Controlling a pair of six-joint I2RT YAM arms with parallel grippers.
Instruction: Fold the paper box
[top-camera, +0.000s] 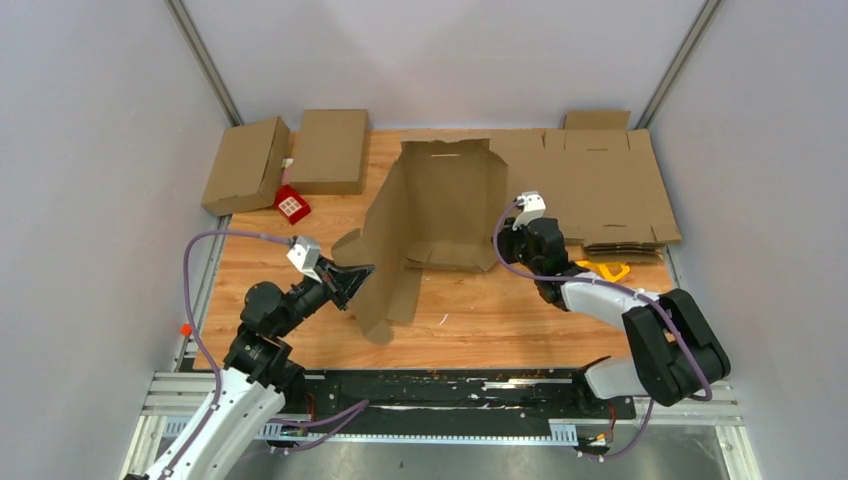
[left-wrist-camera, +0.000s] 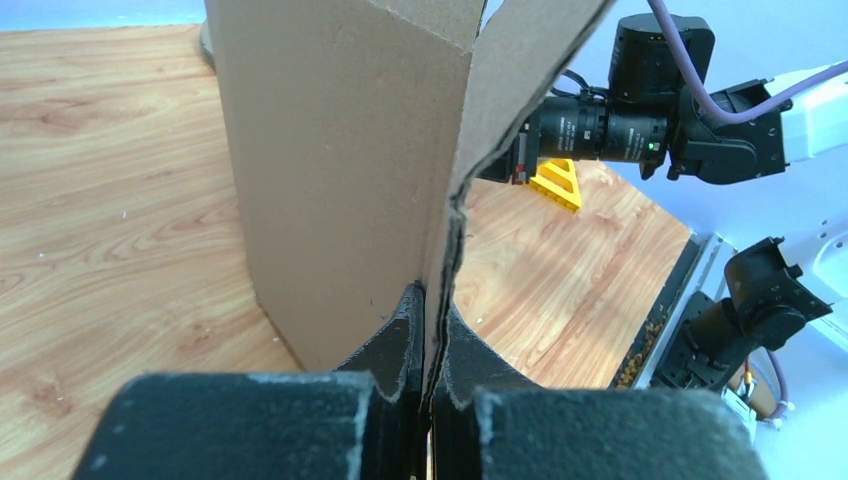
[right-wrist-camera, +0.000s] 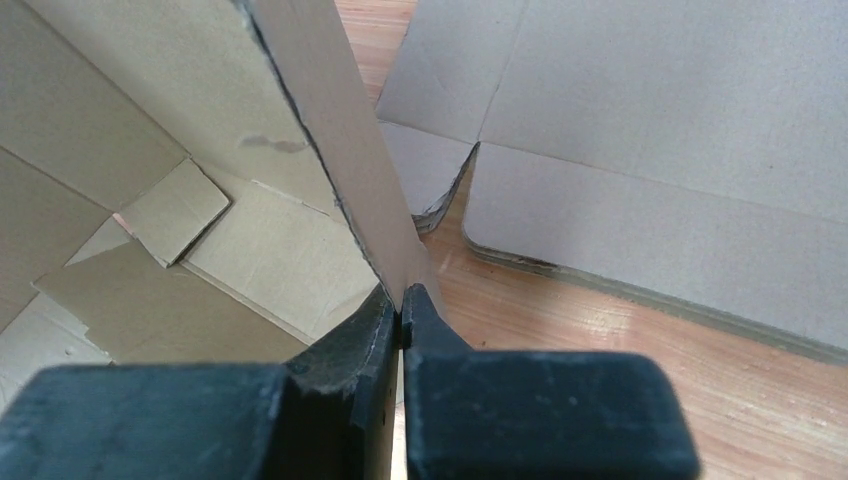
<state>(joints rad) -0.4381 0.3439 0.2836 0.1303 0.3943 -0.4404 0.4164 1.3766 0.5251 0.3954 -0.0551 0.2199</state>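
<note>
Left pincer (left-wrist-camera: 432, 300) is clenching the cardboard box (top-camera: 445, 195) by the near edge of its left wall (top-camera: 385, 250), where two layers of cardboard are meeting. Right pincer (right-wrist-camera: 402, 295) is clamping tight on the near edge of the right wall (right-wrist-camera: 335, 130). That box is standing open-topped around the middle of the counter (top-camera: 480, 325), with its back wall rising on the far side and loose flaps lying on its floor.

Gripping both side walls at once is, I judge, holding them upright so the flaps can be tucked. The left wall is splaying out toward the near left and probably needs swinging in.

One box is being worked, and two pincers are holding it. Two closed boxes (top-camera: 330, 150) are sitting at the far left, likely finished and parked out of the way, with one small red block (top-camera: 291, 204) lying just beside them. One stack of flat sheets (top-camera: 600, 180) is lying at the far right; I cannot tell how many sheets it is holding. One yellow piece (top-camera: 603, 268) is lying just near of that stack.
</note>
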